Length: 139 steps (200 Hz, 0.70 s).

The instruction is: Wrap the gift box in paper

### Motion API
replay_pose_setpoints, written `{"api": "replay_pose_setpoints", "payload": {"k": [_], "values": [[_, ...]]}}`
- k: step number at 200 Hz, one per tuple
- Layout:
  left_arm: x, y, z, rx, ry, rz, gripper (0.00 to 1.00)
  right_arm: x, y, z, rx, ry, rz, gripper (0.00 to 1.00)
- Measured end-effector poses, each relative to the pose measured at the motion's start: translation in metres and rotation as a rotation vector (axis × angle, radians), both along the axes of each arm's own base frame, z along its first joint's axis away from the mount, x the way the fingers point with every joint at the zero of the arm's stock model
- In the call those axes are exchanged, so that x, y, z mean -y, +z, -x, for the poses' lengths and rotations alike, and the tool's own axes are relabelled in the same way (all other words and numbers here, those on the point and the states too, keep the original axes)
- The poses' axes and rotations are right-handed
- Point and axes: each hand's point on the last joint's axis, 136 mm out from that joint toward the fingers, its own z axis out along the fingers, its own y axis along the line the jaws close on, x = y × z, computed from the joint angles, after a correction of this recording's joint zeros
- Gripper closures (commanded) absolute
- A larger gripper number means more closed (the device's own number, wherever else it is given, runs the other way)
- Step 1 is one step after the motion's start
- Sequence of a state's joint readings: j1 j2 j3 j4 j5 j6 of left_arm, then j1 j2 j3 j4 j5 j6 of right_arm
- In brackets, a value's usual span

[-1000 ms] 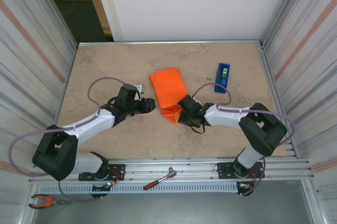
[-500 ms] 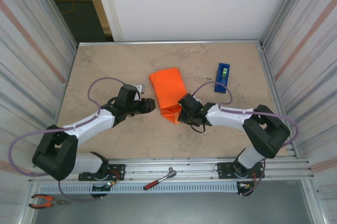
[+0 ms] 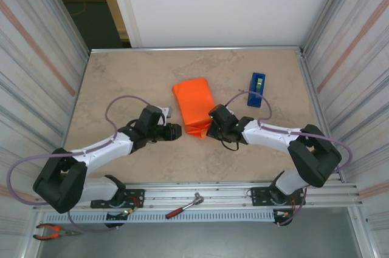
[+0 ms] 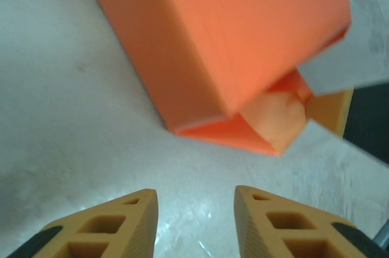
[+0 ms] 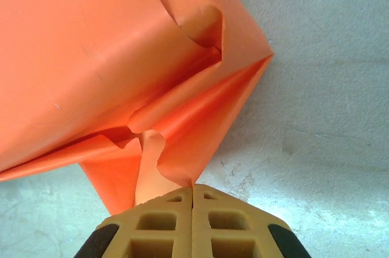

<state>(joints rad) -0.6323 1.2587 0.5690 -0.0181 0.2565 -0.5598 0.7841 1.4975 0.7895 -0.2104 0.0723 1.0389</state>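
The thin, matte, bright orange sheet of paper (image 3: 193, 109) is lying folded into a long parcel at the middle of the beige stone-patterned tabletop (image 3: 121, 82). Its long axis is running from the upper centre of the overhead frame down towards the arms, and its unfinished end is pointing at the lower edge. In the left wrist view that end of the paper (image 4: 213, 39) is gaping. A paler patch (image 4: 275, 111) inside the mouth may be the small, flat, pale pink gift box, though blur is making that hard to confirm. The right gripper (image 3: 209, 127) is sitting against the lower right corner of the parcel. In its own camera the right gripper (image 5: 192, 204) is showing its jaws pressed fully together, with a loose curl of the paper (image 5: 91, 57) running down into the fingertips and pinched between them. The left gripper (image 3: 176, 130) is hovering just left of the same end; its wrist view shows the left gripper (image 4: 196, 209) with its jaws parted and nothing between them, aimed at the open mouth. Both arms are therefore flanking the loose end, with the right one nearer. The blue plastic tape dispenser (image 3: 258, 89) is standing well apart, towards the upper right.
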Motion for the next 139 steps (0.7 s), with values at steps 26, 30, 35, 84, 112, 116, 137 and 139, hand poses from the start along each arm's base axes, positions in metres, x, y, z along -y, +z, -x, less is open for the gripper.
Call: {"api": "replay_pose_setpoints", "payload": {"k": [26, 30, 35, 84, 112, 116, 137, 139], "values": [[0.010, -0.013, 0.025, -0.025, -0.067, -0.010, 0.79, 0.001, 0.003, -0.002, -0.002, -0.005, -0.014, 1.00], [0.011, -0.015, 0.028, -0.027, -0.077, -0.014, 0.80, 0.001, 0.003, -0.003, -0.002, -0.006, -0.015, 1.00], [0.013, -0.017, 0.032, -0.029, -0.089, -0.015, 0.81, 0.000, 0.004, -0.003, -0.002, -0.005, -0.019, 1.00], [0.047, -0.025, 0.057, -0.010, -0.204, 0.004, 0.90, -0.004, 0.010, -0.007, 0.005, -0.004, -0.039, 1.00], [0.064, -0.037, 0.063, -0.012, -0.247, -0.005, 0.94, -0.006, 0.010, -0.006, -0.001, 0.003, -0.049, 1.00], [0.066, -0.038, 0.063, -0.011, -0.252, -0.006, 0.94, -0.006, 0.010, -0.006, -0.002, 0.003, -0.049, 1.00], [0.078, -0.042, 0.063, 0.002, -0.268, -0.005, 0.96, -0.006, 0.010, -0.006, -0.003, 0.005, -0.052, 1.00], [0.079, -0.043, 0.063, 0.004, -0.269, -0.005, 0.97, -0.007, 0.011, -0.006, -0.003, 0.005, -0.052, 1.00]]}}
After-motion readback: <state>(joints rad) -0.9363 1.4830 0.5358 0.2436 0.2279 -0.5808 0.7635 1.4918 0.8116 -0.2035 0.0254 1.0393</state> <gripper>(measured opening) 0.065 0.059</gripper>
